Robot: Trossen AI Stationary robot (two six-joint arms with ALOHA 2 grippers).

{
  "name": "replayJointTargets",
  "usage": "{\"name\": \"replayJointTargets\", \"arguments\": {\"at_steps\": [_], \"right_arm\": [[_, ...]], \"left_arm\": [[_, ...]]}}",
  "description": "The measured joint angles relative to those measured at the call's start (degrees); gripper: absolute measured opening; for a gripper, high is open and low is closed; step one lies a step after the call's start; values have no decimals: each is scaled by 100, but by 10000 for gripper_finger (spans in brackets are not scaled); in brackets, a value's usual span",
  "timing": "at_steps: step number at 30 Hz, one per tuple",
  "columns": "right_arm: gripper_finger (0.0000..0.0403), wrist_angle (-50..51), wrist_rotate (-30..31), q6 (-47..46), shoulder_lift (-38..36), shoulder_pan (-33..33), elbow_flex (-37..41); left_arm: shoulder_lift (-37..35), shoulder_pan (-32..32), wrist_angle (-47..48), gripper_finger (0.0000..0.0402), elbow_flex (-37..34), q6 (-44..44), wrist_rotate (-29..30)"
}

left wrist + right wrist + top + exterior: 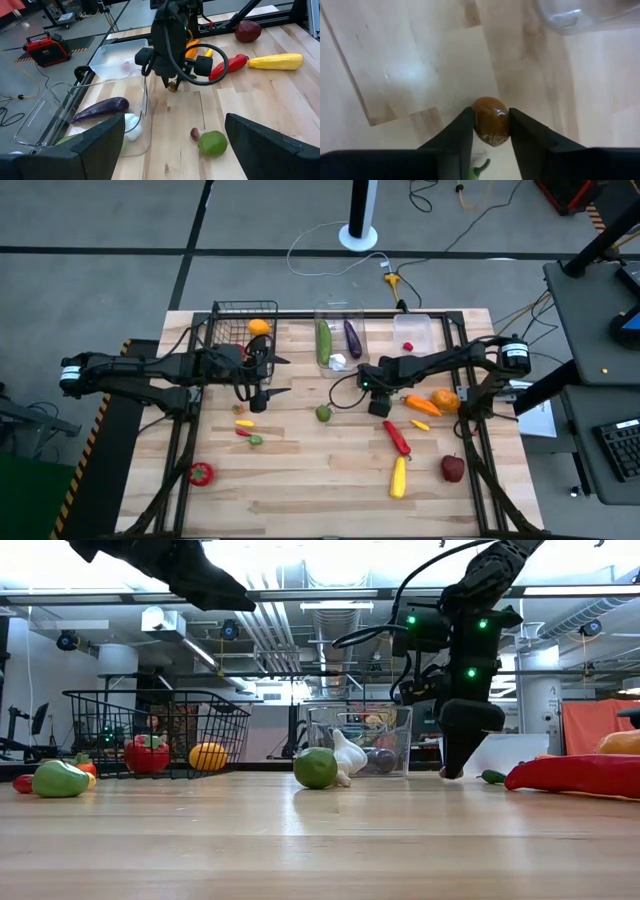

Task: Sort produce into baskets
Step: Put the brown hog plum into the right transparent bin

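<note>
No readable text, labels, brands or numbers anywhere: none on the bench (300, 490), the produce, the baskets, the arms or the room behind.

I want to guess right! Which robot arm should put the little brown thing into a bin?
The right one, probably. The right gripper is already closing on the small brown piece beside the clear bin. The left gripper is open and holds nothing.

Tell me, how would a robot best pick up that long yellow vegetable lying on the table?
Grip the yellow vegetable across its narrow middle, coming straight down from above. It lies flat on the wooden table with bare wood on both long sides, so the fingers would likely fit. The red pepper sits close to its far end, so avoid that end.
</note>
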State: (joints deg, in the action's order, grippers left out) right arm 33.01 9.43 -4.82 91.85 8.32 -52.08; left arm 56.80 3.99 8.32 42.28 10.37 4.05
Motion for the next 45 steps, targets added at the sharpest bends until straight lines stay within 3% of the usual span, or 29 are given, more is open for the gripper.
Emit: {"name": "replayJointTargets", "arguments": {"at_steps": [5,11,21,26,30,39,45], "right_arm": [[79,-29,-26,42,-47,-2,0],[84,64,-330,-35,-168,-2,-108],[78,1875,-260,-738,-738,255,-1672],[82,2457,282,-1215,-910,857,-2318],[76,2876,304,-1604,-887,1629,-2437],[86,3018,262,-1647,-793,3330,-1892],[78,2497,256,-1613,-788,3777,-1308]], "left_arm": [[2,0,0,324,-9,-42,0],[2,-4,-31,324,-9,-148,3],[4,-4,-77,324,-9,-253,4],[4,-2,-195,324,-9,-253,4],[4,-2,-192,324,-9,-253,4],[4,0,-188,324,-9,-278,4],[4,-2,-188,324,-9,-278,133]]}}
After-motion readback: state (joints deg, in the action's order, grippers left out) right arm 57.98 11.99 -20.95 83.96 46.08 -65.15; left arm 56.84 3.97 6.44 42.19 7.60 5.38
